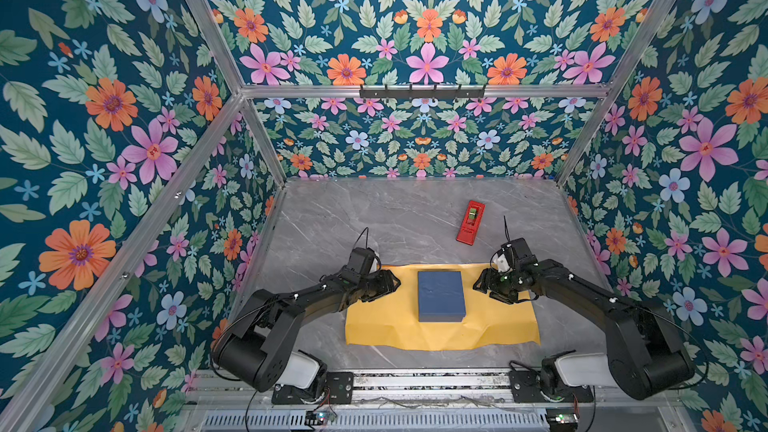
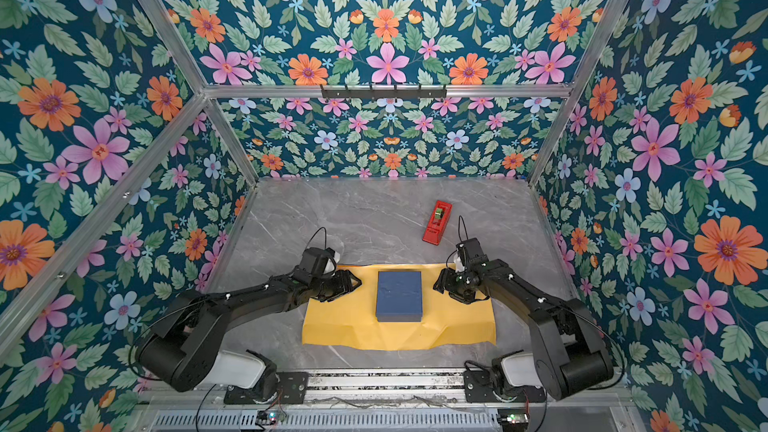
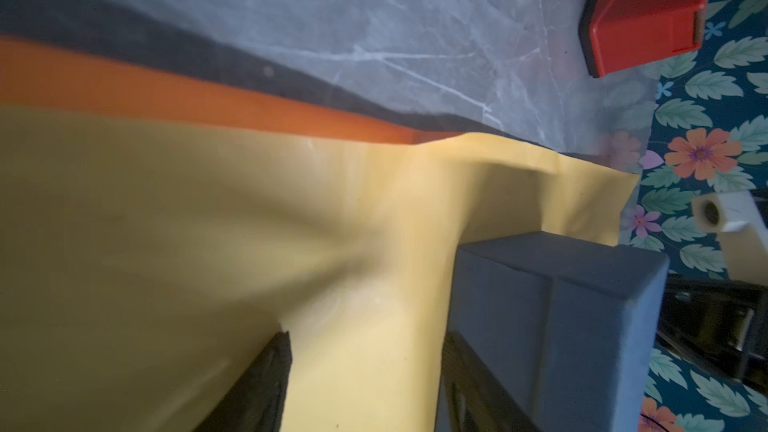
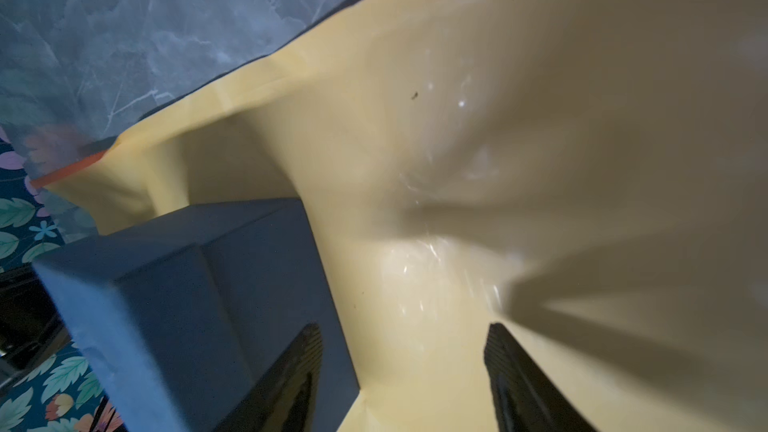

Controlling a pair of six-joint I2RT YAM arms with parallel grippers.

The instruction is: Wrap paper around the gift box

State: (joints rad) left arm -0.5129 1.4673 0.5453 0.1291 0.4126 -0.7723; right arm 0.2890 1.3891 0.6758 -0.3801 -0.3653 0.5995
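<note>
Resting on the large creased yellow-orange paper sheet (image 1: 386, 326), the low matte navy-blue cardboard gift box (image 1: 440, 295) is flanked by the left gripper (image 1: 390, 283) and right gripper (image 1: 480, 282), both seen parted and empty. If one side is lifted unevenly, the box could be dragged askew or the sheet torn

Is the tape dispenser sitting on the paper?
No, the red tape dispenser lies on the bare table, beyond the paper.
</note>
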